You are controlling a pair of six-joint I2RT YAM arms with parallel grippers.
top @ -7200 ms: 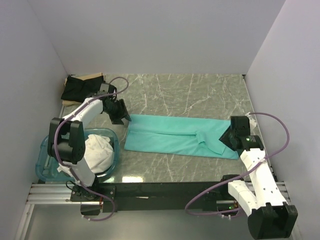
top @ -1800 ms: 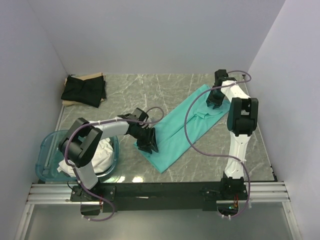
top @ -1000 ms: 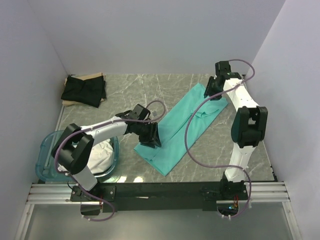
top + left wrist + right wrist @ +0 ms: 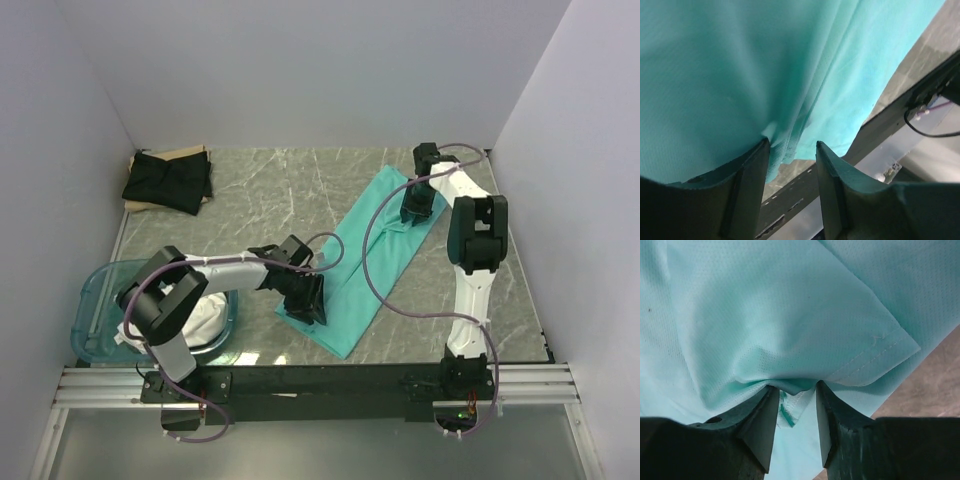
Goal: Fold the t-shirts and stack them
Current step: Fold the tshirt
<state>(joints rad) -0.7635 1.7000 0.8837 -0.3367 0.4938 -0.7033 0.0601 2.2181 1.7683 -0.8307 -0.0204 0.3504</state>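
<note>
A mint-teal t-shirt point(image 4: 375, 240), folded into a long strip, lies slanted on the marble table from far right to near centre. My left gripper point(image 4: 310, 305) presses on its near end. In the left wrist view its fingers stand apart point(image 4: 792, 144), with the hem of the teal cloth point(image 4: 790, 60) bunched at the left fingertip. My right gripper point(image 4: 415, 208) sits on the far end. There its jaws point(image 4: 797, 386) are apart, with a ridge of teal cloth point(image 4: 790, 315) puckered between the tips beside a sleeve hem. A black t-shirt point(image 4: 168, 182) lies folded at the back left.
A translucent blue tub point(image 4: 90, 300) at the near left holds crumpled white t-shirts point(image 4: 205, 305). Tan cardboard point(image 4: 185, 152) shows under the black shirt. White walls close in three sides. The black rail point(image 4: 320, 380) runs along the near edge, close to the teal shirt's near tip.
The left gripper has moved toward the near edge, and the teal shirt slid with it, its near tip now closer to the rail. The right jaws have narrowed slightly.
</note>
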